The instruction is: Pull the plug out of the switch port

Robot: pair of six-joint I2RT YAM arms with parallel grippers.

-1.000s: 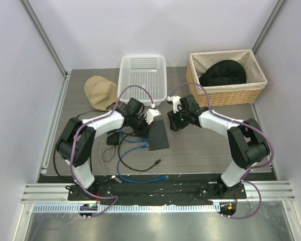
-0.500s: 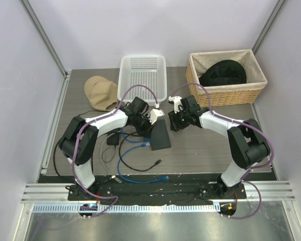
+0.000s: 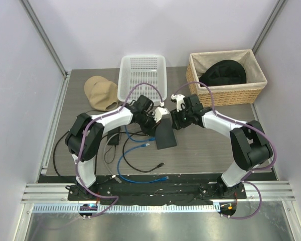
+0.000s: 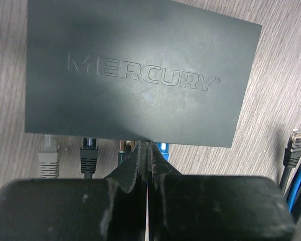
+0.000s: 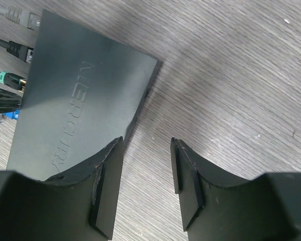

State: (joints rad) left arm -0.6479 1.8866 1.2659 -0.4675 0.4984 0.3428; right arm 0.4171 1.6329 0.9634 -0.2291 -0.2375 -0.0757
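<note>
The switch (image 3: 165, 136) is a flat black box marked MERCURY, lying mid-table between the arms; it also shows in the left wrist view (image 4: 135, 75) and the right wrist view (image 5: 75, 100). Plugs sit in its socket edge: grey (image 4: 48, 156), black (image 4: 89, 156), green (image 4: 121, 150) and blue (image 4: 163, 149). My left gripper (image 4: 148, 146) is shut, its tips at that edge between the green and blue plugs; I cannot tell whether it pinches anything. It also shows from above (image 3: 157, 119). My right gripper (image 5: 146, 170) is open, one finger over the switch's far corner, the other over bare table.
A white plastic basket (image 3: 143, 75) stands at the back. A wicker basket (image 3: 226, 96) holding a black hat stands at the back right. A tan cap (image 3: 100, 93) lies at the back left. A black adapter (image 3: 113, 138) and loose blue cables (image 3: 135, 161) lie left of the switch.
My left gripper has moved right, and the switch has shifted a little to the right with it. My right gripper has barely moved.
</note>
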